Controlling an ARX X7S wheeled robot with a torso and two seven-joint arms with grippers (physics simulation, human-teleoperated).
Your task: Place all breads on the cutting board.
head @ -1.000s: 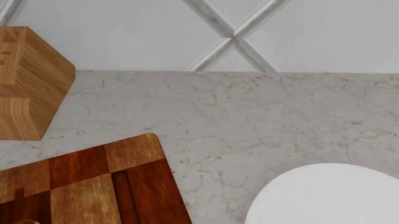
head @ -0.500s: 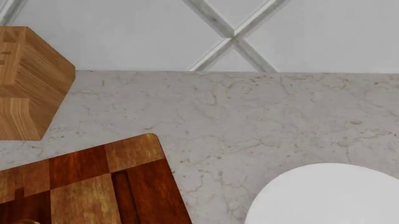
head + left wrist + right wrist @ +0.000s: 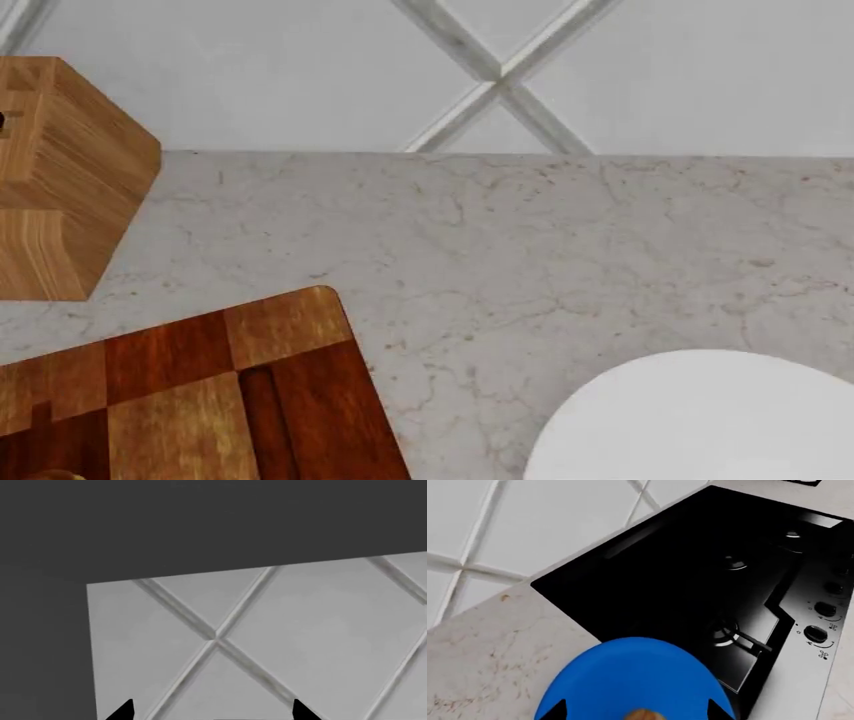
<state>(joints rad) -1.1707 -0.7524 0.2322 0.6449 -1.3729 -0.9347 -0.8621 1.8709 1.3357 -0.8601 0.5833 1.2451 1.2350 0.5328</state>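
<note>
1. Cutting board [image 3: 200,400] at the lower left of the head view — joined strips of reddish-brown and lighter tan wood, one rounded corner pointing toward the middle of the marble counter [image 3: 534,250]; rest of the board cut off by the frame edge.
2. Thick pale-wood block [image 3: 67,170] standing beyond the board, at the left edge, close to the diamond-tiled wall [image 3: 334,70].
3. Round white plate [image 3: 707,420] at the lower right, well apart from the board, only partly in frame.
4. At the very bottom-left edge of the head view, a thin pale-brown sliver on the board — too little visible to name.
5. Only a small black gripper tip visible from the head, at the left edge against the wood block.
6. Left gripper [image 3: 210,712]: two dark fingertips just inside the frame, spread wide apart, nothing between them, only tiled wall and dark background ahead.
7. Right gripper [image 3: 637,711]: two dark fingertips likewise parted, poised above a blue plate [image 3: 634,675] lying on the counter beside a black gas cooktop [image 3: 707,580].
8. Small golden-brown piece [image 3: 642,714] at the frame edge between those tips, on the blue plate — likely bread, mostly cut off; cannot tell whether touched, though the fingers stand clear on either side.
</note>
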